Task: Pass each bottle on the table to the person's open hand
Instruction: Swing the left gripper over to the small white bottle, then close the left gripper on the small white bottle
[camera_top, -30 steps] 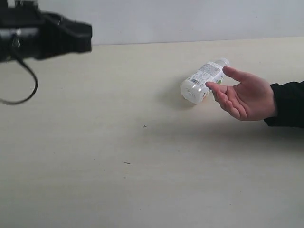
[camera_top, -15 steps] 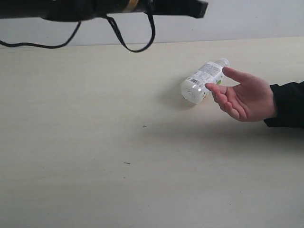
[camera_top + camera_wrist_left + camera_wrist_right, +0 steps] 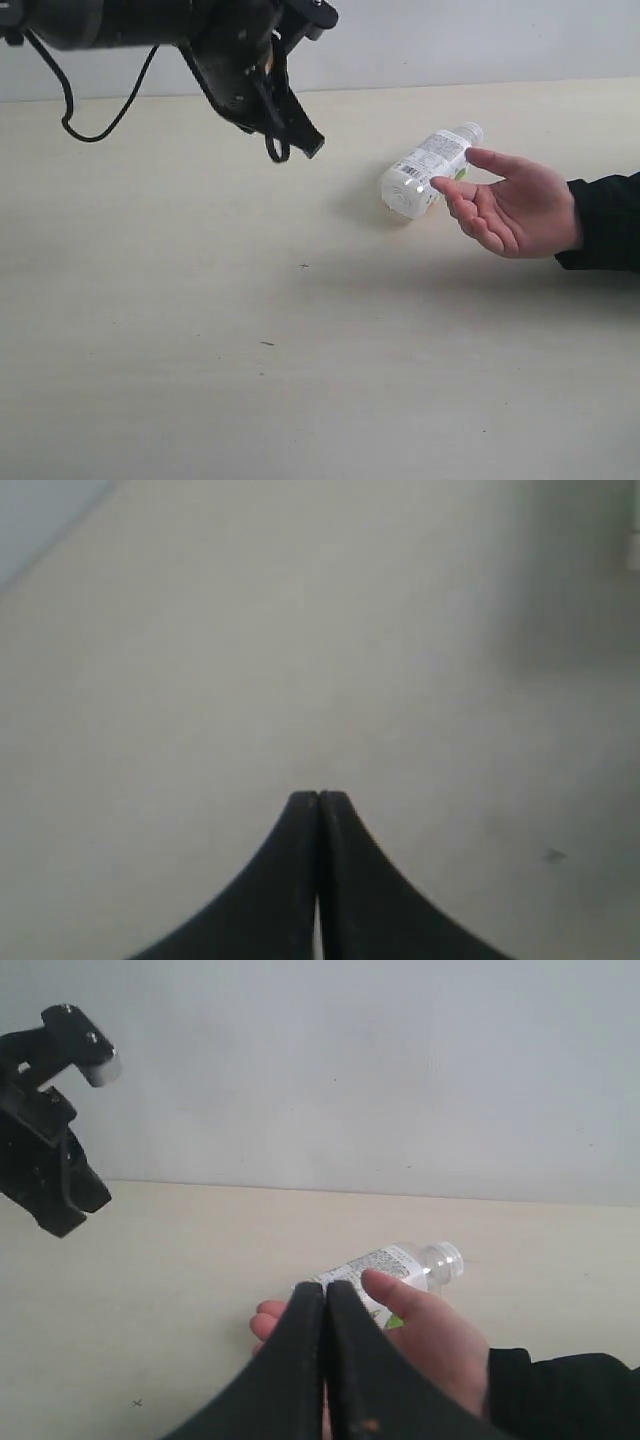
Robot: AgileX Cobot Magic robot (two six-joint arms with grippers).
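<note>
Heads up, your left gripper [image 3: 303,143] is closed tight on nothing, so it could just knock the lying bottle [image 3: 425,170] rolling away from the hand [image 3: 520,208].

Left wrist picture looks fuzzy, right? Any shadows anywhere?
Left wrist view: blurry all over, the shut tool just a dark shape over the table. Exterior view: sharper, with a soft shadow beside the bottle and under the hand.
</note>
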